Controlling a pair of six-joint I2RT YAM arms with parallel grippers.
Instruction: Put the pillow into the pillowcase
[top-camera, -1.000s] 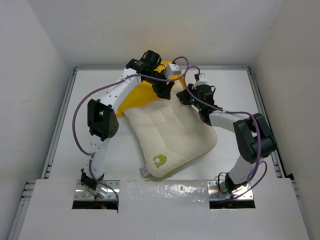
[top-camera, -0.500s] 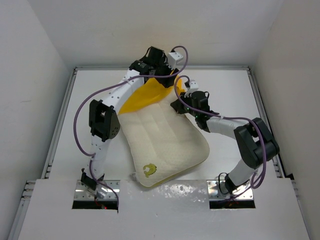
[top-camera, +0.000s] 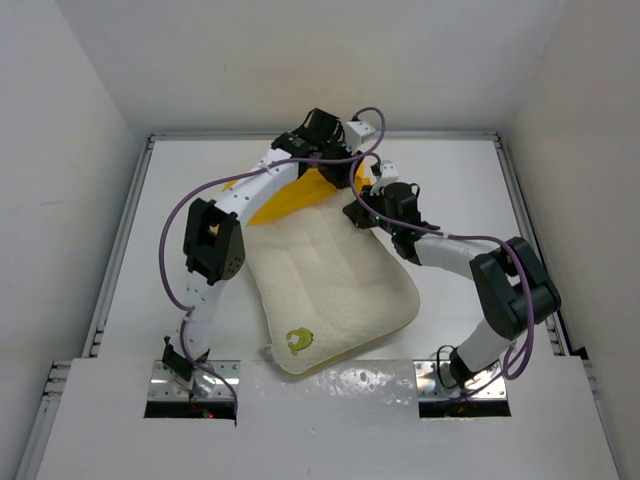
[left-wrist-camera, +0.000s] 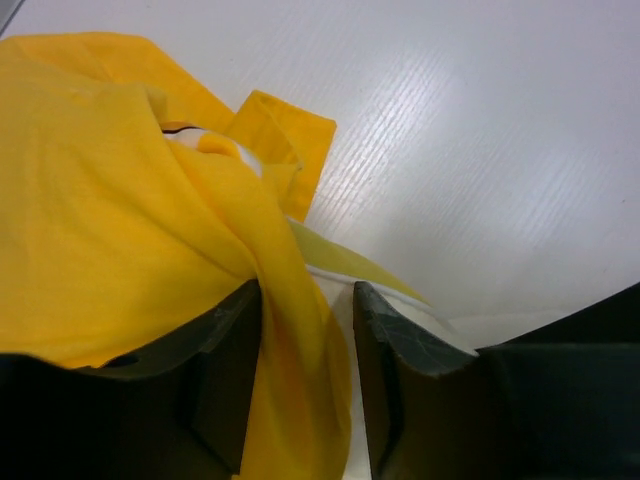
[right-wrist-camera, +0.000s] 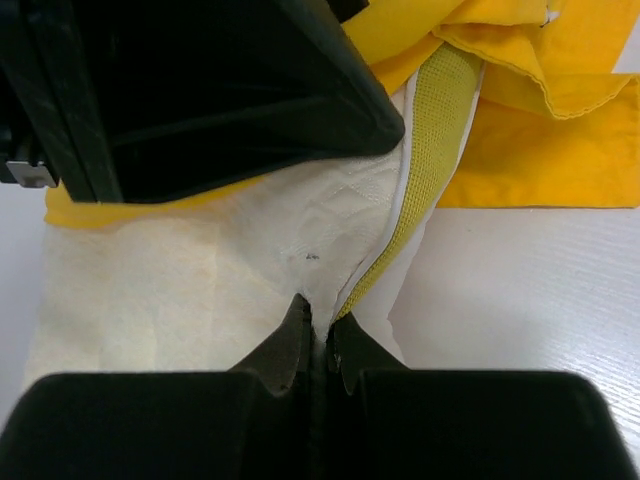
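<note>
From the top view, the pillow (top-camera: 330, 280) lies slanted in the middle of the worktop (top-camera: 460, 180). Its logo (top-camera: 297, 340) is at the corner nearest the worktop's near edge. The pillowcase (top-camera: 280, 200) is bunched over the pillow's far end, toward the far edge. The left gripper (top-camera: 335, 165) hangs over that yellow cloth. The right gripper (top-camera: 355, 213) sits at the pillow's far right corner, just beside it. From this height the jaws of neither claw can be made out.

In the left wrist view, the left gripper (left-wrist-camera: 305, 295) has its jaws spread part way. A twisted fold of the pillowcase (left-wrist-camera: 120, 200) runs down between them. The fold lies against one finger (left-wrist-camera: 225, 340), with a gap on the side of the other finger (left-wrist-camera: 385, 340). A sliver of the pillow (left-wrist-camera: 425, 315) shows through that gap. Bare worktop (left-wrist-camera: 480, 150) lies beyond.

In the right wrist view, the right gripper (right-wrist-camera: 318, 325) has its jaws pressed together, pinching the pillow (right-wrist-camera: 200, 270) at its edge. The grip is right beside the yellow mesh band (right-wrist-camera: 440, 110). The pillowcase (right-wrist-camera: 540, 150) lies crumpled past the band, on the worktop (right-wrist-camera: 520, 290).
</note>
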